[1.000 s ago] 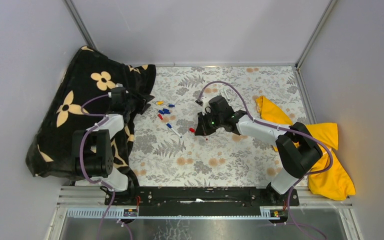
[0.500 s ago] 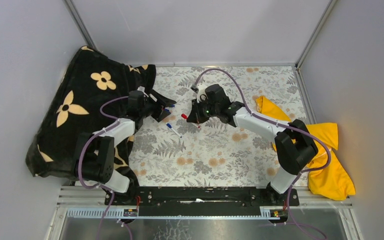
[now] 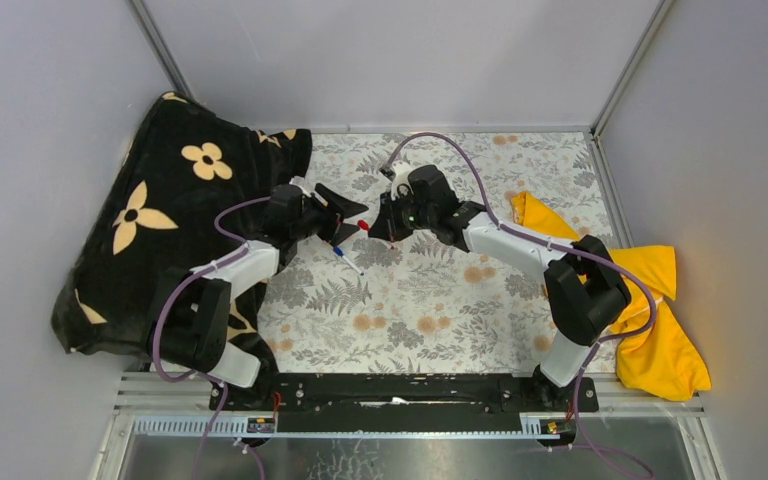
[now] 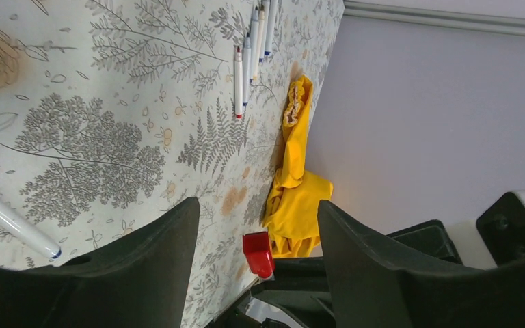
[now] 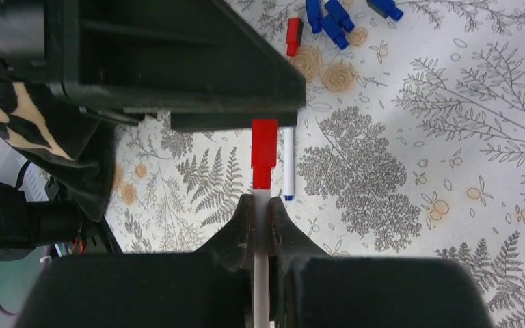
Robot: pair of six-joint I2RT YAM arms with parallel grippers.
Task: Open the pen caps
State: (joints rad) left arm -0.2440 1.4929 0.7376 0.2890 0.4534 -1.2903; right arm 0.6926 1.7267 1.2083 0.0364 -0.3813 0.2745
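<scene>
Pinching the white pen (image 5: 262,260) between the pressed fingers of my right end effector (image 5: 261,202), I am holding it above the tabletop (image 5: 451,137), its red cap (image 5: 264,152) pointing at my left end effector (image 4: 256,205). The left fingers are standing spread, with the red cap between them but not clamped. Just below, a second pen (image 5: 288,160) is lying on the tabletop, and loose blue caps (image 5: 331,24) are lying farther off.

Red pen cap (image 5: 264,152): smooth plastic, slight sheen. Worktop (image 3: 430,310) covering: matt, leaf-printed. Yellow cloth (image 3: 660,340) and black flowered cloth (image 3: 150,200): soft, matt, creased fabric.
</scene>
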